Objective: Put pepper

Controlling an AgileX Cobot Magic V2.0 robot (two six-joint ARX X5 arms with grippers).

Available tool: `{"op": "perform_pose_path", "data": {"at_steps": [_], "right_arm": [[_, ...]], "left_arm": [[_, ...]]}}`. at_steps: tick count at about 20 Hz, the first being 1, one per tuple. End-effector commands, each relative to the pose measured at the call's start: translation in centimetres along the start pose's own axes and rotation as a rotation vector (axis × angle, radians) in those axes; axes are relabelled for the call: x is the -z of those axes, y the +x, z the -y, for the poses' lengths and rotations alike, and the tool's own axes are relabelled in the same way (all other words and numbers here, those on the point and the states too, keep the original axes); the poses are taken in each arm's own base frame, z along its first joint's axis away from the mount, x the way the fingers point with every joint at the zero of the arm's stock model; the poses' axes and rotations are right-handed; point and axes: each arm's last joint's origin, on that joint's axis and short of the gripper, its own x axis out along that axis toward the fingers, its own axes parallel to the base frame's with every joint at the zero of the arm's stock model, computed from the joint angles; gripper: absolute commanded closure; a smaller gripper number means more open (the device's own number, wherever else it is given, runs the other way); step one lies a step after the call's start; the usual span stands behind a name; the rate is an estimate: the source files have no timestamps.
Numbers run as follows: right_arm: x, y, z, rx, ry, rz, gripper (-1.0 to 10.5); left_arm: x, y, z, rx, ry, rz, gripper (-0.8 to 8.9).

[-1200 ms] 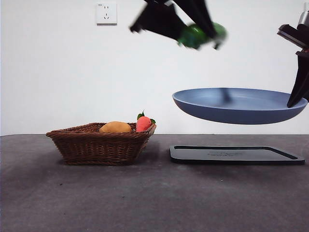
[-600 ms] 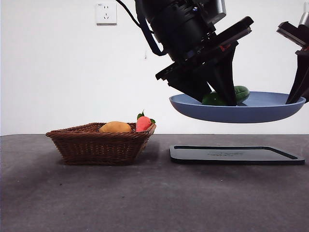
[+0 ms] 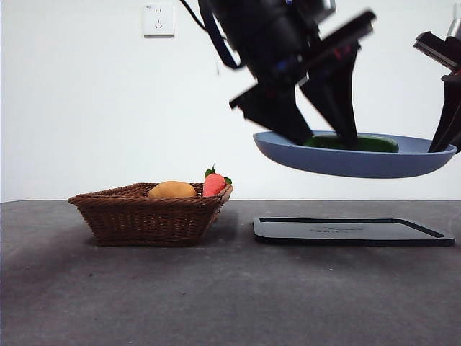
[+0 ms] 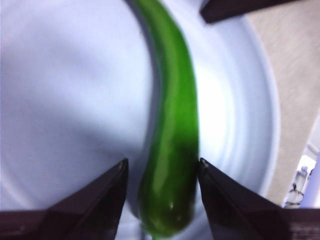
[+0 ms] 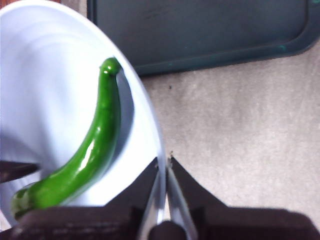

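Note:
The pepper (image 3: 353,143), long, glossy and dark green, lies flat in the blue plate (image 3: 346,164), which hangs in the air above the black tray. My left gripper (image 3: 323,138) reaches down into the plate. In the left wrist view its jaws (image 4: 162,167) stand open on either side of the pepper (image 4: 172,145), which rests on the plate (image 4: 65,100). My right gripper (image 3: 443,144) is shut on the plate's rim at the right. The right wrist view shows its jaws (image 5: 164,162) pinching the rim, with the pepper (image 5: 95,150) inside the plate (image 5: 45,75).
A brown wicker basket (image 3: 148,214) stands on the table at the left, holding a rounded orange-yellow fruit (image 3: 171,189) and a red fruit with green leaves (image 3: 214,184). A flat black tray (image 3: 353,231) lies under the plate and shows in the right wrist view (image 5: 200,30).
My left gripper came down from above with the pepper and laid it in the plate. The pepper went from tilted to flat, and the jaws have opened off it. The right gripper holds still.

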Motion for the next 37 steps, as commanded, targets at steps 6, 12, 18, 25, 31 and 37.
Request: {"op": "perform_pose_path", "data": {"at_steps": [6,12,18,25,31,37], "right_arm": [[-0.4,-0.1,-0.1,0.019,0.032,0.011,9.4],[-2.0,0.7,0.5,0.048,0.085,0.100,9.4],[-6.8,3.9,1.8,0.088,0.128,0.075,9.4],[-10.9,8.3,4.3,0.132,0.165,0.039,9.4],[-11.2,10.5,5.7,0.139,0.172,0.025,9.4],[-11.1,10.9,6.2,0.207,0.135,0.023,9.3]], "left_arm": [[-1.4,-6.3,1.6,0.009,0.044,0.145,5.66],[-0.9,-14.7,2.8,0.001,0.066,0.298,5.67],[1.4,-22.1,4.2,0.000,0.090,0.415,5.68],[3.2,-26.0,4.9,0.001,0.099,0.481,5.68],[3.5,-26.1,4.9,0.003,0.089,0.471,5.68],[3.5,-26.1,4.9,0.007,0.070,0.468,5.68]]}}
